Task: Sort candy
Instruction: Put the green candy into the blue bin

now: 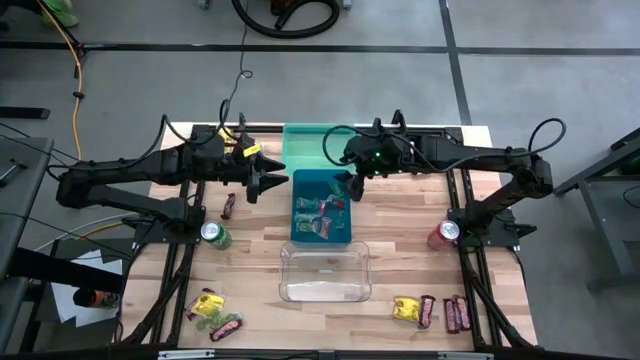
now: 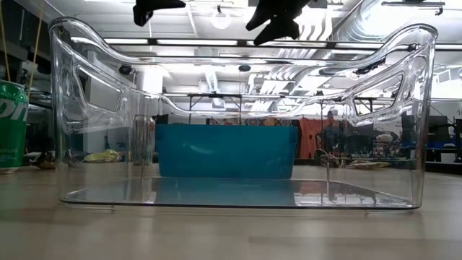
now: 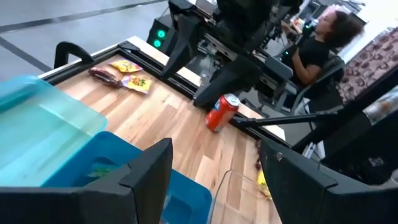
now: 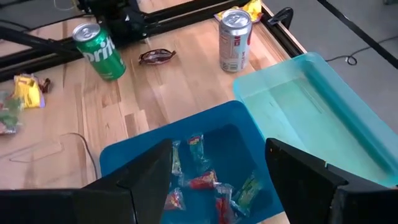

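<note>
Several wrapped green, pink and red candies (image 4: 208, 180) lie inside the blue bin (image 1: 322, 205). Yellow packets and dark bars lie in loose groups at the near left (image 1: 210, 312) and near right (image 1: 430, 310) of the table. One dark bar (image 1: 229, 206) lies left of the blue bin. More candy (image 3: 121, 71) shows in the left wrist view. My left gripper (image 1: 270, 183) hovers open, just left of the blue bin's far end. My right gripper (image 1: 355, 185) hovers open over that bin's far right corner. In the right wrist view its fingers (image 4: 217, 180) frame the candies below without touching them.
A teal bin (image 1: 315, 145) stands at the far edge, behind the blue bin. A clear bin (image 1: 325, 272) stands in front. There is a green can (image 1: 215, 235) at the left, a red can (image 1: 442, 235) at the right, and a silver can (image 4: 235, 38) on the far left. A person sits beyond the table (image 3: 317, 43).
</note>
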{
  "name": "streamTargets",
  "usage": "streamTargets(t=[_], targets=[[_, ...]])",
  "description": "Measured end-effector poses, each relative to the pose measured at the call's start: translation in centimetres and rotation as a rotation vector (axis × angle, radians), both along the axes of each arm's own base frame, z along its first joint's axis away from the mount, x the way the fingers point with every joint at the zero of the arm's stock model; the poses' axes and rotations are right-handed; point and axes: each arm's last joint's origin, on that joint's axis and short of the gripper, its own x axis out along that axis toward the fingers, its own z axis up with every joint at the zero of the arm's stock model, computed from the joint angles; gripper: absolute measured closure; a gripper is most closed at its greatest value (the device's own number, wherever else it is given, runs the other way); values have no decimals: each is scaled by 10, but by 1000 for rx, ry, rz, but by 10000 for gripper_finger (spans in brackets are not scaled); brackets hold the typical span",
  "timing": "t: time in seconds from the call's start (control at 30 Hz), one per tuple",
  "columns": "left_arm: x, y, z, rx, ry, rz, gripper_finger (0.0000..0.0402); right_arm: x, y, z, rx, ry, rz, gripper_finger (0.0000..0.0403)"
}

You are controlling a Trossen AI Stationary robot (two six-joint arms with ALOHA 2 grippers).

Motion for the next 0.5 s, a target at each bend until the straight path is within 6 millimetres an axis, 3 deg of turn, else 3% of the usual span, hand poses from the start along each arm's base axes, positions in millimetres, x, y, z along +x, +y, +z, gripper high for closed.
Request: streamTargets(t=[0.5], targets=[[-2, -12, 1, 27, -1, -91, 175, 7, 13, 7, 87, -116, -41, 151]])
